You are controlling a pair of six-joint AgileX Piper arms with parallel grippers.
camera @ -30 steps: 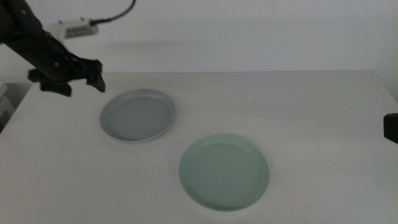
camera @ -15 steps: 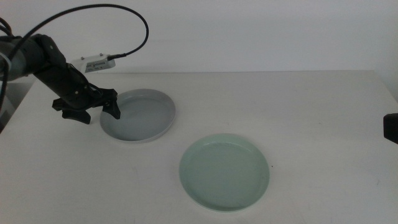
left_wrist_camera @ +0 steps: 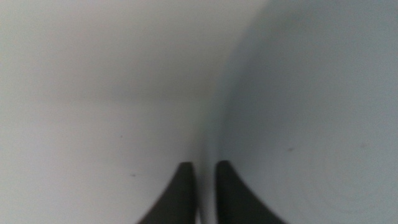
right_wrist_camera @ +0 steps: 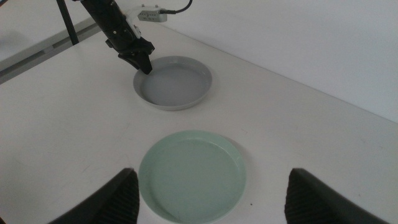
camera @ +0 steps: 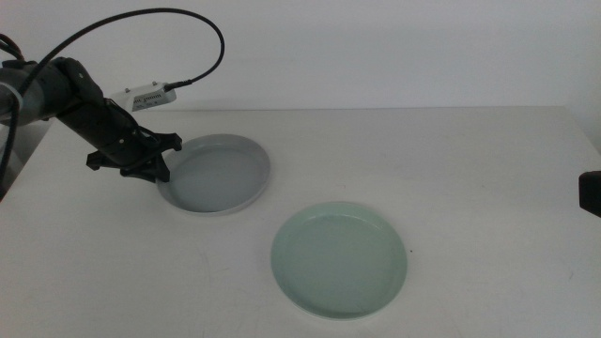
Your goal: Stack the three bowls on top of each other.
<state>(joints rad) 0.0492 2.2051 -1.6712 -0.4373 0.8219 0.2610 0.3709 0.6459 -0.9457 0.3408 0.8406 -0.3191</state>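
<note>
The grey bowl (camera: pixel 215 175), upper left of the middle view, is being pinched at its left rim by the left gripper (camera: pixel 158 169). Lift level, then center over the mint bowl (camera: pixel 339 259); the right gripper (right_wrist_camera: pixel 208 193) is waiting, spread.

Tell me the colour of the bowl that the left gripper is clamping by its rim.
Grey-blue bowl, gripped by the left gripper; clearest in the middle view.

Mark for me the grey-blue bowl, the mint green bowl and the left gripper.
grey-blue bowl (camera: pixel 221 176): middle view, centre of its floor.
mint green bowl (camera: pixel 339 259): middle view, centre of its floor.
left gripper (camera: pixel 161 170): middle view, jaw tips at the grey-blue bowl's rim.
</note>
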